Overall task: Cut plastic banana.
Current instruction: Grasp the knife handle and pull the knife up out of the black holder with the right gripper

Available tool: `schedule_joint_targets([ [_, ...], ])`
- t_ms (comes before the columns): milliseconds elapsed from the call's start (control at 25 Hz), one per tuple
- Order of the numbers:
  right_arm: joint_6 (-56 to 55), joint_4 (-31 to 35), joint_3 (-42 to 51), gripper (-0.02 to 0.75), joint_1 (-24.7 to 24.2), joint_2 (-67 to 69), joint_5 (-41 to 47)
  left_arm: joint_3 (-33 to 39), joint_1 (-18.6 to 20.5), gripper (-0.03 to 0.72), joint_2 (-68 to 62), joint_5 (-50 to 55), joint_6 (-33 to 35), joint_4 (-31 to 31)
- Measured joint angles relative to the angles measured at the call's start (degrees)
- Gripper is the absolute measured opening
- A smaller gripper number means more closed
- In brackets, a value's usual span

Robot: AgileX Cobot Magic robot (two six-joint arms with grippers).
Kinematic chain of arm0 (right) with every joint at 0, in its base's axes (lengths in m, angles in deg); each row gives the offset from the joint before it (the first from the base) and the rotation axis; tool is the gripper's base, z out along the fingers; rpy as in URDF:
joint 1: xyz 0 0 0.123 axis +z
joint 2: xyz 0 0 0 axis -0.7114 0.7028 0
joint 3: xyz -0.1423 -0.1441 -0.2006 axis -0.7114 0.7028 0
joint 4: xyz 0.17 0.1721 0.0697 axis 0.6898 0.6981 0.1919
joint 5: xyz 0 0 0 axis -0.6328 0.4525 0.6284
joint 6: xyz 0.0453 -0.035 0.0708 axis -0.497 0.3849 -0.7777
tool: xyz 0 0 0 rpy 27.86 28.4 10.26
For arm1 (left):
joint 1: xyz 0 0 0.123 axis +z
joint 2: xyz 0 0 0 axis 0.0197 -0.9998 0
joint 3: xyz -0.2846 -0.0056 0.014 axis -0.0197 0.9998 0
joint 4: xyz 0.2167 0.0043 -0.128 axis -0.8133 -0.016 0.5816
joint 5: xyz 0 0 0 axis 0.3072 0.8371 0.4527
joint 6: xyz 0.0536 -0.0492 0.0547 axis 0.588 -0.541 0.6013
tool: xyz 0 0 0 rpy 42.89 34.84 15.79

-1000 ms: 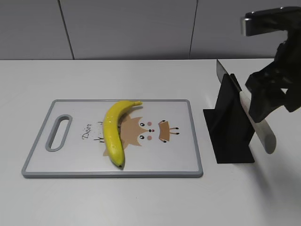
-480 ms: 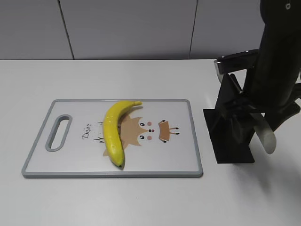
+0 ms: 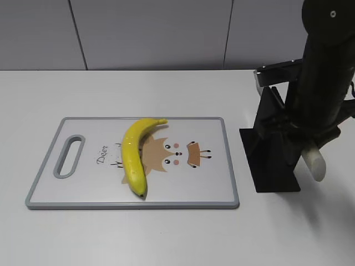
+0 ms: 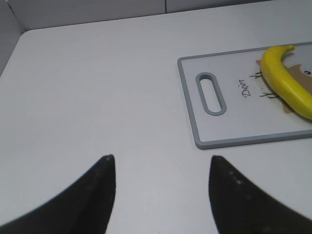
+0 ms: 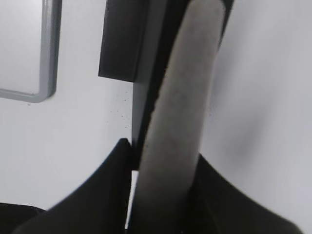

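The plastic banana [image 3: 133, 155] lies curved on the grey-rimmed cutting board [image 3: 216, 194], stem toward the far edge; it also shows at the right edge of the left wrist view [image 4: 287, 83]. A knife with a pale handle [image 3: 314, 162] leans in a black holder [image 3: 272, 166] right of the board. My right gripper [image 5: 162, 148] straddles the knife handle [image 5: 185, 97]. The right finger is against it and a thin gap shows at the left finger. My left gripper [image 4: 161, 158] is open and empty over bare table left of the board [image 4: 234, 122].
The black holder [image 5: 122, 44] stands close to the board's right edge. The white table runs back to a grey wall. The board's handle slot [image 3: 68, 156] is at its left end.
My right arm has come down from above the holder. Its fingers now sit around the knife handle. The banana, board and knife have not moved.
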Motion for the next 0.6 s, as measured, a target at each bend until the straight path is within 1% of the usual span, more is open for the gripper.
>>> schedule_joint_targets([
  [400, -0.47, 0.88, 0.16, 0.212, 0.0, -1.16, 0.06, 0.0, 0.0, 0.576, 0.0, 0.0, 0.0, 0.0],
  [600, -1.21, 0.99, 0.3, 0.185, 0.0, -6.55, 1.49, 0.0, 0.0, 0.574, 0.0, 0.0, 0.0, 0.0],
])
